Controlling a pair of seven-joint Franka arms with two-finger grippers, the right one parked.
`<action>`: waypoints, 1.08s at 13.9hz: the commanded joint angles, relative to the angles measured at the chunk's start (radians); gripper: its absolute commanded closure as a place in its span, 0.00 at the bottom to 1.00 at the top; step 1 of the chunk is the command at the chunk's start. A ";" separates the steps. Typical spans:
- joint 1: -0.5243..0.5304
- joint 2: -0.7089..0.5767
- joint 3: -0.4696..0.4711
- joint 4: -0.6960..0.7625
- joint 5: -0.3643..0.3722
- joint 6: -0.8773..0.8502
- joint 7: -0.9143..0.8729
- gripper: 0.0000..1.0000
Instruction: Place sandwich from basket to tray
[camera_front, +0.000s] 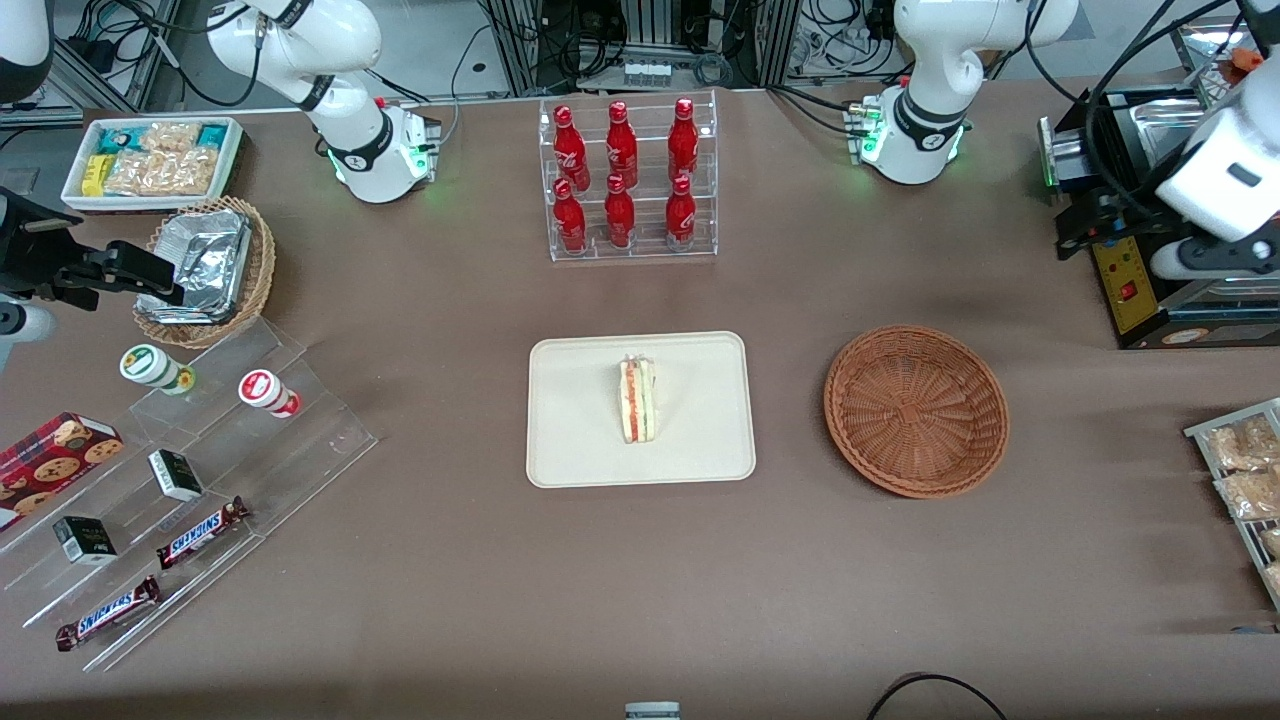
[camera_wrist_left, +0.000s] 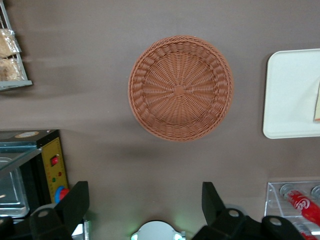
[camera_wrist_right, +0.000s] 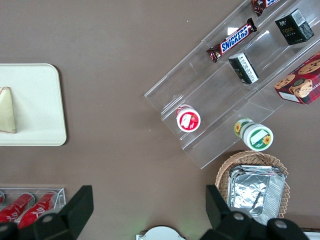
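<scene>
Sandwich lies mid-tray, filling edge up; task not done yet. Soft, light, wrap likely slippery: pinch gently across flat bread faces. Basket empty, beside tray toward working arm's end. Gripper raised high above table near basket, fingers spread wide, holding nothing.

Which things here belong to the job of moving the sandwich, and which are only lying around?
Belong to the job:
sandwich, lying on the tray
basket, nothing in it
gripper, open, high above the table

Just lying about:
red bottles in a clear rack
Snickers bars
foil-lined basket
cookie box
</scene>
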 joint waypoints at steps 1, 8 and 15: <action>0.027 0.007 -0.014 0.001 -0.013 0.006 0.044 0.01; 0.027 0.127 -0.021 0.151 -0.007 0.017 0.066 0.00; 0.034 0.130 -0.020 0.177 0.002 -0.013 0.054 0.00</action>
